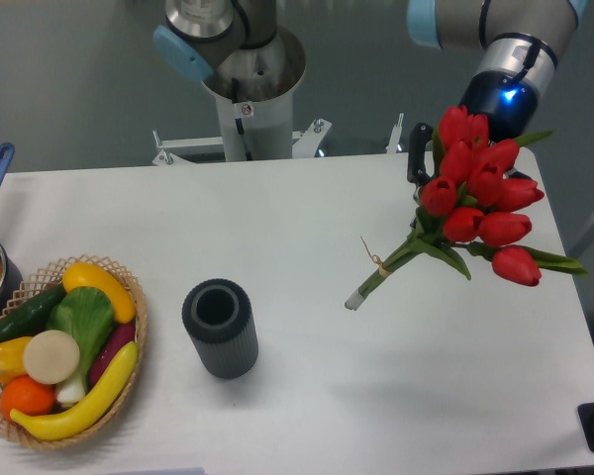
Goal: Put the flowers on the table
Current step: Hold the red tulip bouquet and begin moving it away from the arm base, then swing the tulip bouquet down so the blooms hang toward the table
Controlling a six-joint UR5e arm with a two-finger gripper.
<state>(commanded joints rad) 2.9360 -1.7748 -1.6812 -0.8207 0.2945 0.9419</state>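
Red tulips, the flowers [480, 203], hang tilted over the table [307, 218] at your right, stem ends high above the surface, still to be lowered. Gripper [428, 163] mostly hidden behind blooms; can't tell grip state, prob. clamped.

behind my table [307, 198] lies a plain grey-green floor [69, 79]; a white metal base frame [243, 146] stands bolted at the far edge; soft, even light falls with faint shadows

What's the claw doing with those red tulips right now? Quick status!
Claw mostly hidden behind blooms, grip unclear. Flowers tilted, stem ends high over the table, not touching it. Dark ribbed cup and vegetable basket sit well left.
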